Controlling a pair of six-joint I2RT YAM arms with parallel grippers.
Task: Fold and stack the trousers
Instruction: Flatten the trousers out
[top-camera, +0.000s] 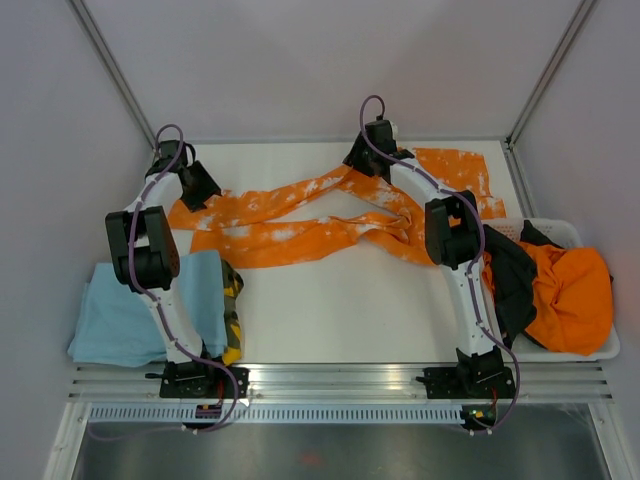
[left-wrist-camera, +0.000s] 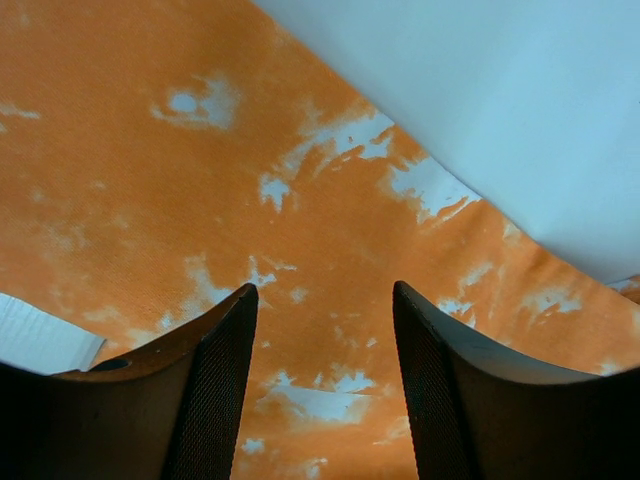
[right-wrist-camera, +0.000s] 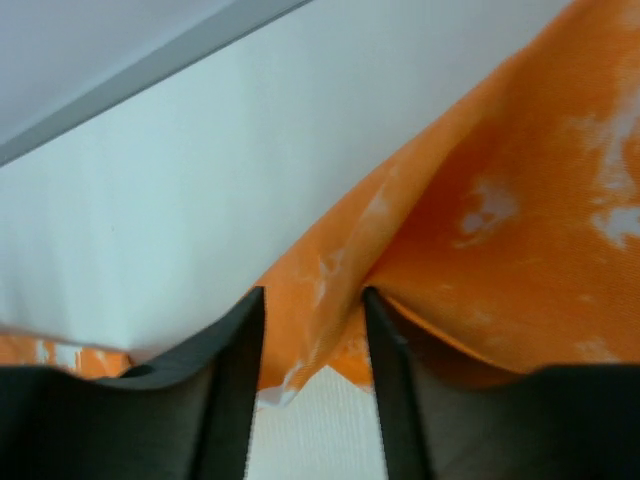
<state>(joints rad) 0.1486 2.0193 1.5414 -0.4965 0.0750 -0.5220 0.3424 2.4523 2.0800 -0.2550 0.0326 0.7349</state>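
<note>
The tie-dye orange trousers (top-camera: 300, 225) lie spread across the far half of the table (top-camera: 350, 320), legs trailing left, waist at far right. The cloth looks thin, limp and light; it should sag and bunch, so hems and waistband seem the best places to pinch. The left gripper (left-wrist-camera: 325, 300) hangs released over a leg end, holding nothing. The right gripper (right-wrist-camera: 312, 300) straddles a raised fold near the crotch; it is opening, not clamped.
</note>
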